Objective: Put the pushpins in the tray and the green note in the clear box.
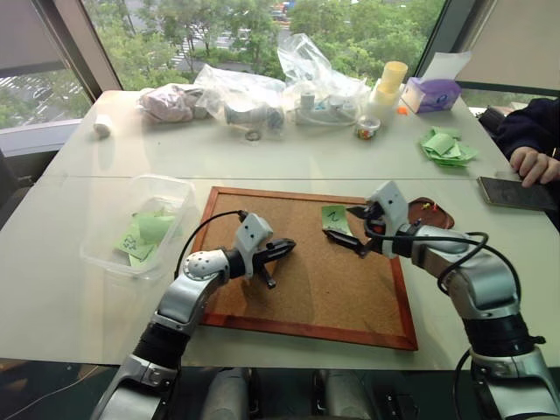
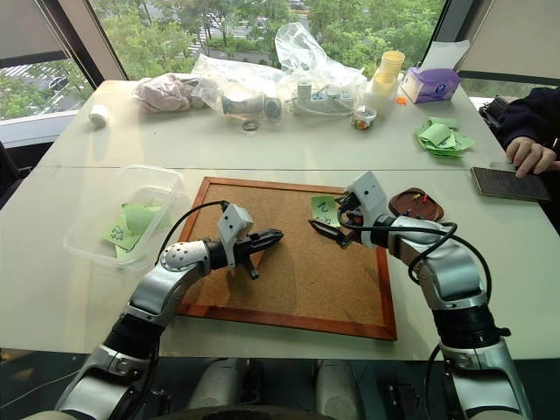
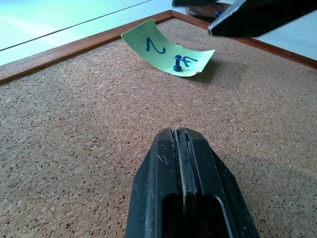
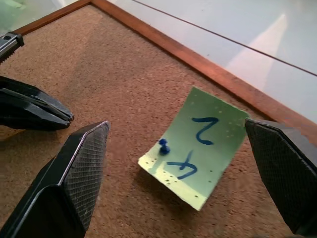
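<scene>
A light-green note (image 4: 198, 148) with blue handwriting lies curled on the cork board (image 1: 306, 280), near its far right corner. One blue pushpin (image 4: 164, 146) holds it down. My right gripper (image 1: 354, 229) hovers just over the note, open, with one finger on each side of it. My left gripper (image 1: 284, 248) is shut and empty, low over the board's middle and pointing toward the note. The dark reddish-brown tray (image 1: 451, 219) sits just off the board's right edge with small pins in it. The clear box (image 1: 105, 254) stands left of the board with green notes inside.
At the right table edge a person's hand (image 1: 534, 162) rests beside a phone (image 1: 516, 192). A bunch of green slips (image 1: 448, 147) lies behind the tray. Along the far edge are wrinkly plastic bags (image 1: 262, 92), yellow cups (image 1: 391, 80) and a purple tissue box (image 1: 431, 93).
</scene>
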`<state>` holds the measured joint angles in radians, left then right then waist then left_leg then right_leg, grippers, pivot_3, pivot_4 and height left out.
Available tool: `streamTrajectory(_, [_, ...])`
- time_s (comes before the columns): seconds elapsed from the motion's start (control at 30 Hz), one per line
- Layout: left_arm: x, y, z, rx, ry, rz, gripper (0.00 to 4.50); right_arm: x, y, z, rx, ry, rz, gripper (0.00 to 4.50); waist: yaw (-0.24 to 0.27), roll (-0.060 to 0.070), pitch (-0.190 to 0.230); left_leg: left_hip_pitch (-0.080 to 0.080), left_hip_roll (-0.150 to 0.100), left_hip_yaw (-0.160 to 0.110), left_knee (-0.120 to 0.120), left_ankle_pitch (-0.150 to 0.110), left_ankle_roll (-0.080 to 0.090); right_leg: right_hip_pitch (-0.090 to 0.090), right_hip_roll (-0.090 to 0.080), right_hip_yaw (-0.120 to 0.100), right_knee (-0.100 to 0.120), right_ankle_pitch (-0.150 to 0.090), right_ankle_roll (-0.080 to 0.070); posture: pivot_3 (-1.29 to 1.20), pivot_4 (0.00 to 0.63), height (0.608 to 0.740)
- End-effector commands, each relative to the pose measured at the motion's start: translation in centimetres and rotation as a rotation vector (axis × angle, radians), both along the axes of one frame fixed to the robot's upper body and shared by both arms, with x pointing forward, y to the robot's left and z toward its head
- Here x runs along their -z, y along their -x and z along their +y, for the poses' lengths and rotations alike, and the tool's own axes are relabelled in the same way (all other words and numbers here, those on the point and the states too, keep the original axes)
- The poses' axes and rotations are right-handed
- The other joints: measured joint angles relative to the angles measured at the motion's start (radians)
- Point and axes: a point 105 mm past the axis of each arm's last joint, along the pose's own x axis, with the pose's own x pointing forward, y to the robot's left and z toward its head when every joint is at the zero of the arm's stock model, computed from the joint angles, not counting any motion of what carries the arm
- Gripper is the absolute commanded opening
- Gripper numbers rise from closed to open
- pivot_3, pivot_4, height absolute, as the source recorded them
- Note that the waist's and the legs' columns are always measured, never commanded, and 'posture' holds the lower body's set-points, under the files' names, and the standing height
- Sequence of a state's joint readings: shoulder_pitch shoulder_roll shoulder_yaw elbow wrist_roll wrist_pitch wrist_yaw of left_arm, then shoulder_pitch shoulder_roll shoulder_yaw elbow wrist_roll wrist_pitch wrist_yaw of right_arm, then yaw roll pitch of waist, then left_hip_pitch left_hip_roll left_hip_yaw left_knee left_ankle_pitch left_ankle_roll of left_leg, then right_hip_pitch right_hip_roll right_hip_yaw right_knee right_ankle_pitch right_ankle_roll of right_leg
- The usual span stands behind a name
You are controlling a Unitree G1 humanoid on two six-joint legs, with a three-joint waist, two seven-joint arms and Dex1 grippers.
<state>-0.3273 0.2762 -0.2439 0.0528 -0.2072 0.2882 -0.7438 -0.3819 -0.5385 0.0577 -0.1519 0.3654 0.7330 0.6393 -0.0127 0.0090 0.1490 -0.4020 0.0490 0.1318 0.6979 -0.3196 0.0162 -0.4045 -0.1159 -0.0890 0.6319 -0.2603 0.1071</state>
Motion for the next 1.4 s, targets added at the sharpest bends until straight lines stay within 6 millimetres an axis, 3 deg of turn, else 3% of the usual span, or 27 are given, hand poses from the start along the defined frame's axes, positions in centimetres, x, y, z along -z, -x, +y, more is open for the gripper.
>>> streamTrajectory(0.03, [2.3, 0.2, 1.1, -0.042, -0.053, 0.073, 0.0, -0.3, -0.8, 0.2, -0.003, 0.035, -0.054, 4.45, 0.0, 0.0, 0.0, 0.0, 0.0, 0.0, 0.0, 0.0, -0.001, 0.0, 0.0, 0.0, 0.0, 0.0, 0.0, 0.0, 0.15, 0.74])
streamTrajectory(0.2, [2.3, 0.2, 1.1, -0.048, -0.052, 0.073, 0.0, 0.9, -1.2, 0.1, -0.003, 0.058, -0.05, 4.45, -0.001, 0.0, 0.0, 0.0, 0.0, 0.0, 0.0, 0.001, -0.002, 0.0, 0.0, 0.0, 0.0, 0.0, 0.0, 0.0, 0.15, 0.74])
streamTrajectory(0.3, [2.3, 0.3, 1.2, -0.051, -0.054, 0.073, 0.0, 0.9, -1.2, 0.2, -0.013, 0.06, -0.053, 3.72, -0.001, 0.0, 0.0, 0.0, 0.0, 0.0, 0.0, 0.001, -0.002, 0.0, 0.0, 0.0, 0.0, 0.0, 0.0, 0.0, 0.15, 0.74])
streamTrajectory(0.43, [2.3, 0.4, 1.2, -0.053, -0.053, 0.073, 0.0, 1.1, -0.9, 0.6, -0.031, 0.07, -0.058, 1.71, -0.001, 0.0, 0.0, 0.0, 0.0, 0.0, 0.0, 0.001, -0.002, 0.0, 0.0, 0.0, 0.0, 0.0, 0.0, 0.0, 0.15, 0.74])
streamTrajectory(0.57, [2.3, 0.3, 1.2, -0.053, -0.053, 0.073, 0.0, 1.3, -0.5, 0.9, -0.052, 0.098, -0.064, 0.02, -0.001, 0.0, 0.0, 0.0, 0.0, 0.0, 0.0, 0.001, -0.002, 0.0, 0.0, 0.0, 0.0, 0.0, 0.0, 0.0, 0.15, 0.74])
streamTrajectory(0.63, [2.3, 0.3, 1.2, -0.053, -0.053, 0.073, 0.0, 1.1, -0.4, 0.9, -0.052, 0.099, -0.071, 0.02, -0.001, 0.0, 0.0, 0.0, 0.0, 0.0, 0.0, 0.001, -0.002, 0.0, 0.0, 0.0, 0.0, 0.0, 0.0, 0.0, 0.15, 0.74])
streamTrajectory(0.73, [2.4, 0.4, 1.3, -0.051, -0.056, 0.074, 0.0, -0.9, -0.3, 0.9, -0.054, 0.084, -0.119, 0.02, -0.001, 0.0, 0.0, 0.0, 0.0, 0.0, 0.0, 0.001, -0.002, 0.0, 0.0, 0.0, 0.0, 0.0, 0.0, 0.0, 0.15, 0.74])
streamTrajectory(0.93, [2.6, 0.5, 1.5, -0.053, -0.062, 0.08, 0.0, -6.2, 1.1, 1.0, -0.13, 0.07, -0.233, 0.02, -0.001, 0.0, 0.0, -0.002, 0.0, 0.0, 0.0, 0.001, -0.002, -0.002, 0.0, 0.0, 0.0, 0.0, 0.0, 0.0, 0.15, 0.74])
streamTrajectory(1.03, [2.4, 0.3, 1.8, -0.05, -0.069, 0.077, 0.0, -6.6, 2.0, 1.3, -0.187, 0.098, -0.239, 0.02, -0.002, 0.0, 0.0, -0.001, 0.001, 0.0, 0.0, -0.001, 0.002, -0.002, 0.0, 0.0, 0.0, 0.0, 0.0, 0.0, 0.15, 0.74])
streamTrajectory(1.1, [1.5, 0.6, 2.9, -0.023, -0.089, 0.074, 0.0, -6.6, 2.3, 1.6, -0.21, 0.11, -0.236, 0.02, -0.007, -0.001, 0.0, -0.001, 0.001, 0.0, 0.0, -0.002, 0.002, -0.002, 0.0, 0.0, -0.001, 0.0, 0.0, 0.0, 0.15, 0.74])
streamTrajectory(1.23, [-2.4, 0.7, 5.5, 0.024, -0.094, 0.031, 0.0, -6.4, 3.1, 2.3, -0.269, 0.137, -0.238, 0.02, -0.012, -0.001, 0.001, -0.003, 0.002, 0.0, -0.001, -0.001, 0.002, -0.004, 0.002, 0.0, 0.0, 0.0, -0.001, 0.0, 0.15, 0.74])
streamTrajectory(1.4, [-7.3, -0.9, 6.0, 0.025, 0.041, 0.022, 0.0, -6.4, 3.0, 2.3, -0.282, 0.16, -0.249, 0.02, 0.01, -0.007, 0.004, -0.006, 0.001, -0.001, 0.0, 0.001, -0.002, -0.006, 0.001, -0.001, 0.0, 0.0, -0.001, 0.0, 0.15, 0.74])
